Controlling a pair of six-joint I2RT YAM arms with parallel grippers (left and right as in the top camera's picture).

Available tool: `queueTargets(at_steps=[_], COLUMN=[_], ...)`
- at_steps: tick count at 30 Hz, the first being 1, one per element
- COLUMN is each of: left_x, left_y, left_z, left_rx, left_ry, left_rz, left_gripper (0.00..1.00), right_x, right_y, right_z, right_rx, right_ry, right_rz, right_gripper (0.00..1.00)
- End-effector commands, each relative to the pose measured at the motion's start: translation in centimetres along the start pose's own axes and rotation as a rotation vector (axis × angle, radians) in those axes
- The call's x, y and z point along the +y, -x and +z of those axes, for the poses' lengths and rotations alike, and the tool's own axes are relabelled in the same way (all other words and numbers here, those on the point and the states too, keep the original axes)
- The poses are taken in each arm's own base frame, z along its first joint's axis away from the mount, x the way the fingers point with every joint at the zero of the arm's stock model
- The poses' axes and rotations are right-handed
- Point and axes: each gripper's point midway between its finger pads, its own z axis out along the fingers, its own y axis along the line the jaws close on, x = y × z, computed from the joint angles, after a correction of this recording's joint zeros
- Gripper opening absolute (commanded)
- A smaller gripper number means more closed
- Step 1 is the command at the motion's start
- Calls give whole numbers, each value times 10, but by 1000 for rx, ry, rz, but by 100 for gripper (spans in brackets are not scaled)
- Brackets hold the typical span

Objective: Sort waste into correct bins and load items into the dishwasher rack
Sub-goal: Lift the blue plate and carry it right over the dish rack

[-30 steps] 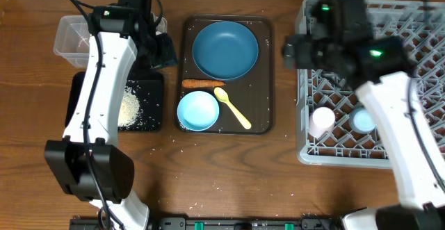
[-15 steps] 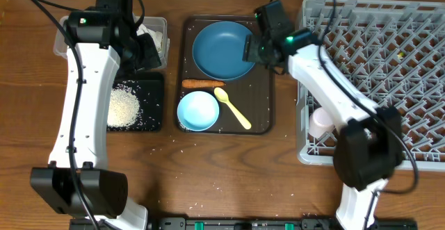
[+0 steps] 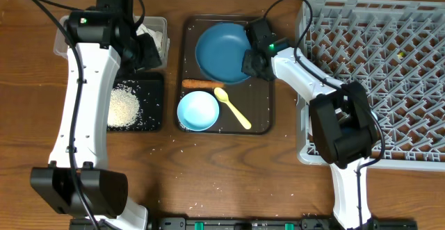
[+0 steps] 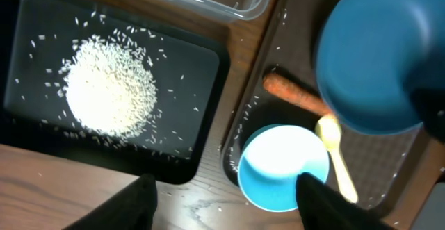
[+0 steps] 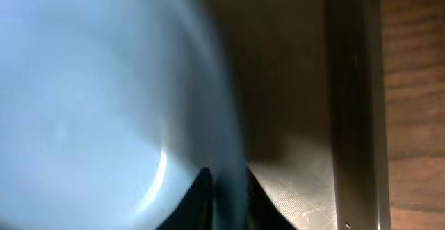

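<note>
My right gripper (image 3: 251, 62) is shut on the right rim of the dark blue plate (image 3: 221, 48), which lies at the back of the brown serving tray (image 3: 263, 115). In the right wrist view the plate's rim (image 5: 226, 153) runs between both fingers (image 5: 198, 199). An orange carrot-like stick (image 3: 201, 84), a light blue bowl (image 3: 198, 110) and a pale yellow spoon (image 3: 233, 109) lie in front of the plate. My left gripper (image 4: 226, 203) hangs open and holds nothing, above the black tray (image 3: 154, 122) with its heap of rice (image 4: 108, 84). White tissues (image 3: 154, 39) sit in the clear tub (image 3: 66, 39).
The grey dishwasher rack (image 3: 389, 70) fills the right side, and my right arm's elbow reaches over its front left corner. Loose rice grains (image 3: 198, 206) dot the wooden table near the front edge. Black tray and clear tub sit close against the serving tray's left side.
My right arm swung from over the rack to the plate and shut on its rim; the plate shifted slightly right. My left gripper moved left and opened wider.
</note>
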Motion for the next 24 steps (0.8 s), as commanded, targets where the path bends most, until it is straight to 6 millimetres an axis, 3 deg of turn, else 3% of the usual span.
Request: queueTargets(at_steps=[1, 4, 7, 11, 14, 19, 24], left_x=[4, 4, 4, 4, 4, 4, 4], left_y=[1, 1, 1, 1, 1, 1, 1], left_z=[-1, -1, -1, -1, -1, -1, -1], left_rx=[-7, -7, -8, -7, -7, -7, -7], left_ry=[15, 15, 16, 15, 15, 15, 15], left_rz=[5, 5, 5, 5, 5, 5, 5], left_gripper=[73, 83, 86, 89, 92, 94, 95], right_x=[-1, 1, 3, -6, -30, -121, -238], right_y=[2, 14, 34, 71, 97, 117, 99], right_z=[-3, -20, -53, -121, -184, -286, -395], right_rx=[-5, -40, -102, -252, -387, -613, -826], right_ry=[0, 19, 53, 71, 36, -244, -782], right_rz=[1, 3, -1, 6, 20, 144, 331], right_gripper=[1, 1, 1, 1, 1, 1, 1])
